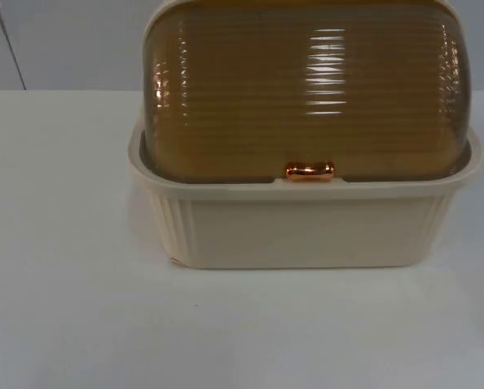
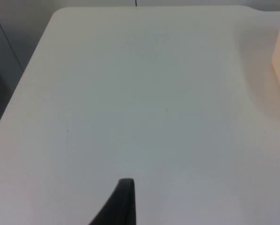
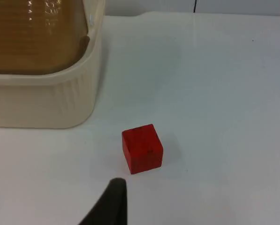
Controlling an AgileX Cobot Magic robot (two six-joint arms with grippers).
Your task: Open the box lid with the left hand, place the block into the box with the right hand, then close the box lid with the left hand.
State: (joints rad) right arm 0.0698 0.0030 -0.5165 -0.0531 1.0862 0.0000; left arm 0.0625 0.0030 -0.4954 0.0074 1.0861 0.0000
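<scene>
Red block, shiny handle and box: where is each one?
red block (image 3: 142,148), right wrist view, on its front face.
handle (image 1: 310,170), top view, middle of the copper knob.
box (image 1: 306,231), top view, cream front wall.

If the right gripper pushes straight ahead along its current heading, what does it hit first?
Probably the red block, standing on the table just ahead of the right gripper's fingertip and apart from the cream box; depth is uncertain.
</scene>
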